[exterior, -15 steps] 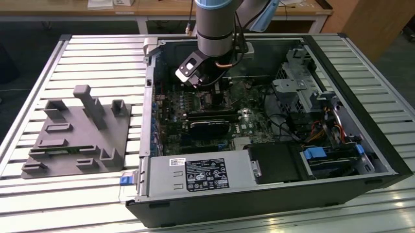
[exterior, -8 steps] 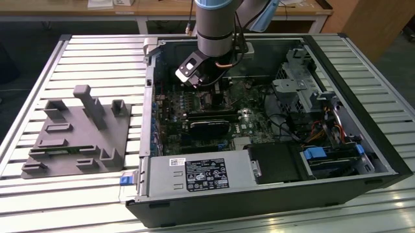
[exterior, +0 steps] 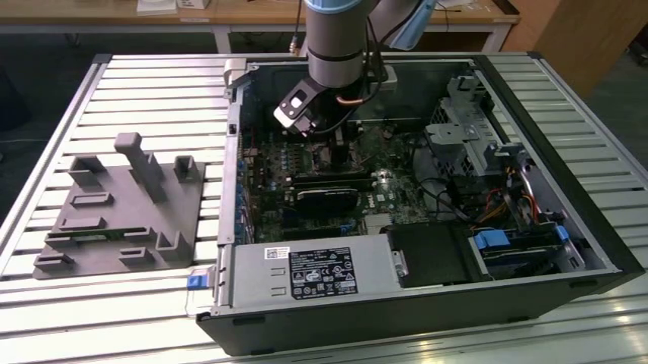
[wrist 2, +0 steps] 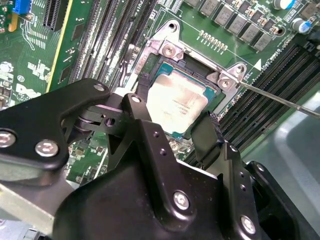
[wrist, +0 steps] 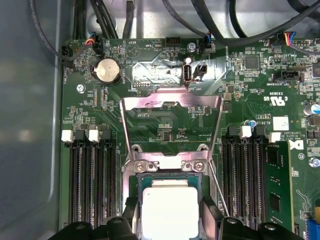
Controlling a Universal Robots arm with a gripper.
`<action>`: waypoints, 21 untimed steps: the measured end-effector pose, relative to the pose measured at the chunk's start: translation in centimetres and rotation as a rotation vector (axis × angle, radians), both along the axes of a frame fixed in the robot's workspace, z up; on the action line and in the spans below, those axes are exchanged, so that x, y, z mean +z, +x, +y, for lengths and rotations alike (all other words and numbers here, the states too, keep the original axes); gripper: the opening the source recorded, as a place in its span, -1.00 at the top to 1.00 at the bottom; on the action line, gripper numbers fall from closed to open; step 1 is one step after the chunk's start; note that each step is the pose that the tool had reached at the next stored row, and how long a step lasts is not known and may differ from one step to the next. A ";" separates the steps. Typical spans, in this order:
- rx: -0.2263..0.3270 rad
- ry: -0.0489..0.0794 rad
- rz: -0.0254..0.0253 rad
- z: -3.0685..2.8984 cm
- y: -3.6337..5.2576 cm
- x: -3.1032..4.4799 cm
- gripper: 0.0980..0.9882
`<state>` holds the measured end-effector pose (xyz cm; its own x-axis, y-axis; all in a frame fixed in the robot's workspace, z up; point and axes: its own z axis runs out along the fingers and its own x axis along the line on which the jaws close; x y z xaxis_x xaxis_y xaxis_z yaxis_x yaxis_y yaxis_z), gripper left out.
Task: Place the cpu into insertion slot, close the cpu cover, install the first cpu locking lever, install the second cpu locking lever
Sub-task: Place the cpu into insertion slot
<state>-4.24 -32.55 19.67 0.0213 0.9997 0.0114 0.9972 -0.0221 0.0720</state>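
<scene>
The cpu (wrist 2: 177,102), a small square chip with a silver-grey top, lies level within the insertion slot (wrist 2: 167,47) on the green motherboard. My gripper (wrist 2: 175,107) has its two black fingers (wrist 2: 205,129) on opposite sides of the chip, not shut on it. In the first wrist view the cpu (wrist: 170,210) sits between the fingers (wrist: 131,210), and the cpu cover (wrist: 170,102), a silver frame with an open window, is flipped back open beyond the slot. A thin wire locking lever (wrist 2: 280,97) stands free beside the slot. In the exterior view the gripper (exterior: 332,148) reaches down into the open computer case.
Black memory slots (wrist: 90,185) flank the socket on both sides. A black card (exterior: 324,199), a power supply (exterior: 314,273) and a drive cage (exterior: 476,129) crowd the case. A grey fixture (exterior: 121,212) sits on the slatted table at the exterior view's left.
</scene>
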 end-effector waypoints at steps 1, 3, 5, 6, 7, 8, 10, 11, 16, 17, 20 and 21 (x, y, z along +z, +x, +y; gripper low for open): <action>0.000 0.000 0.0000 0.00 0.00 0.17 -0.15; 0.000 0.000 0.0000 0.00 0.00 0.65 -0.15; 0.000 0.000 -0.0001 0.00 0.00 1.19 -0.15; 0.000 0.000 -0.0002 0.00 0.00 1.48 -0.15; 0.000 0.000 -0.0003 0.00 0.00 1.76 -0.15; 0.000 0.000 -0.0003 0.00 0.00 2.01 -0.15; 0.000 0.000 -0.0004 0.00 0.00 2.24 -0.15; 0.000 0.000 -0.0005 0.00 0.00 2.24 -0.15; 0.000 0.000 -0.0005 0.00 0.00 2.26 -0.15; 0.000 0.000 -0.0005 0.00 0.00 2.26 -0.15; 0.000 0.000 -0.0005 0.00 0.00 2.27 0.01; 0.000 0.000 -0.0004 0.00 0.00 2.27 0.15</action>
<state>-4.24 -32.55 21.94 0.0213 0.9997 0.0114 0.9971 -0.0221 0.0724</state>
